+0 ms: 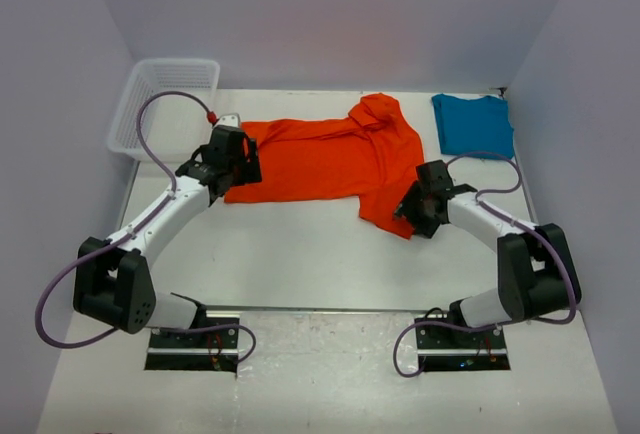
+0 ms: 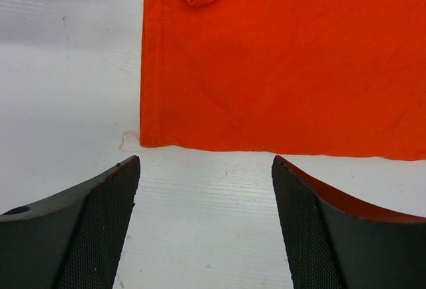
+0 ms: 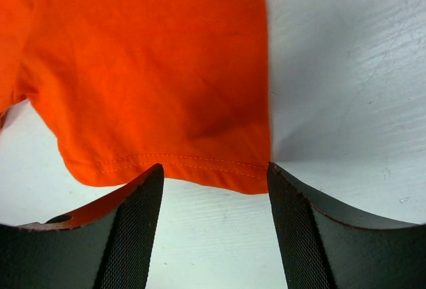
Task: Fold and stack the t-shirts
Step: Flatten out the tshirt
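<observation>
At the edge of the orange shirt (image 1: 330,159), left gripper (image 2: 206,167) and right gripper (image 3: 214,171) both hang open and empty, so a shallow pinch might bunch it

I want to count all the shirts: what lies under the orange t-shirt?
The orange t-shirt lies on the white table, which shows all around its edges. Whatever is beneath the cloth itself is covered and cannot be seen.

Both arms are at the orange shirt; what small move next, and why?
Probably ease the left gripper forward onto the hem corner of the orange shirt: its jaws are open, empty, just short of the cloth, while the right gripper frames another hem edge.
</observation>
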Controlling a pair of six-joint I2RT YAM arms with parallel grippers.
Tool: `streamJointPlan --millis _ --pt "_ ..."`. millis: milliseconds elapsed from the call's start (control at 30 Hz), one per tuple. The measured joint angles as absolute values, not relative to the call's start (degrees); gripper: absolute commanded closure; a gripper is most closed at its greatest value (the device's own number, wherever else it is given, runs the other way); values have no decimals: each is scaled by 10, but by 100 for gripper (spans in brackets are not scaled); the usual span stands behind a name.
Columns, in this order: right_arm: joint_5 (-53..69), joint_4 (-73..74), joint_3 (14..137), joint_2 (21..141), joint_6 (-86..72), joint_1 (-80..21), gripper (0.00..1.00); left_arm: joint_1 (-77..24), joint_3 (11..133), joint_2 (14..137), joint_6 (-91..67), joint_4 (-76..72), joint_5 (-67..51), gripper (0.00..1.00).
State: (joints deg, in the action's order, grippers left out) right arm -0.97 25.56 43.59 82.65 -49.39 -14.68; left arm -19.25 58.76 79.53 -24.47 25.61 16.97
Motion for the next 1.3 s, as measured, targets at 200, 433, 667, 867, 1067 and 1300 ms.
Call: streamJointPlan --millis 200,433,667,867,1067,1300 --pt "-26 277 436 839 -533 -147 35 -193 588 783 -242 261 161 18" --pt "-47 316 442 846 -562 -147 37 -192 588 754 -237 263 151 18" --pt "-49 352 482 888 -580 -158 55 -191 588 749 -229 264 147 17" --pt "-47 367 511 920 -590 -172 77 -181 587 749 -229 265 141 17" --pt "-48 368 511 920 -596 -173 85 -170 580 749 -228 264 142 17" --pt "-50 366 508 915 -595 -176 100 -168 576 802 -229 267 161 14"
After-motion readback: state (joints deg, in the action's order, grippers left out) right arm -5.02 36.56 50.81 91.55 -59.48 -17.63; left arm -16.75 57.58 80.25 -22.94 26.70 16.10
